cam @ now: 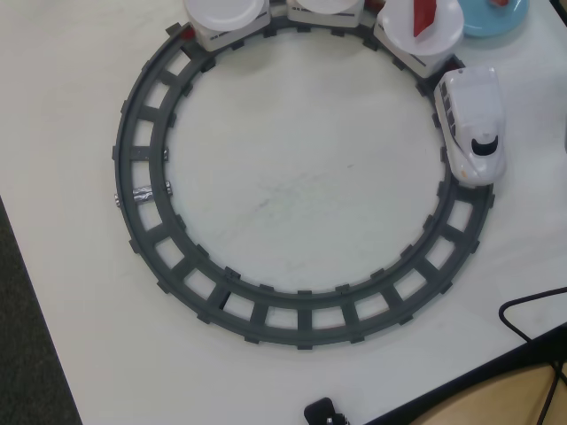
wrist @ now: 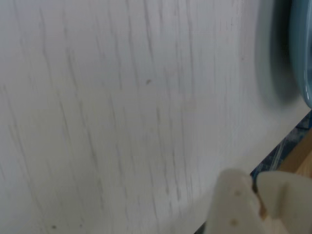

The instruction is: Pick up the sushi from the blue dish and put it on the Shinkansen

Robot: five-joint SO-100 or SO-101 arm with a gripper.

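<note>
- One table carries a track loop.
- Train sits on the loop near the right edge, plate cars trailing along the top edge.
- Dish at top right corner; sushi not discernible.
- Gripper: wrist view, fingertips pressed together, empty.

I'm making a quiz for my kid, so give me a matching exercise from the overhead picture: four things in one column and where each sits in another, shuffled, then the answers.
Things:
1. the Shinkansen
2. the blue dish
3. red pointed piece
4. black cable

Places in the overhead view:
A. on a white plate riding a car at the top of the loop
B. top right corner, off the track
C. on the right-hand curve of the track, nose pointing down the picture
D. lower right, by the table edge

Pairs: 1-C, 2-B, 3-A, 4-D
</note>
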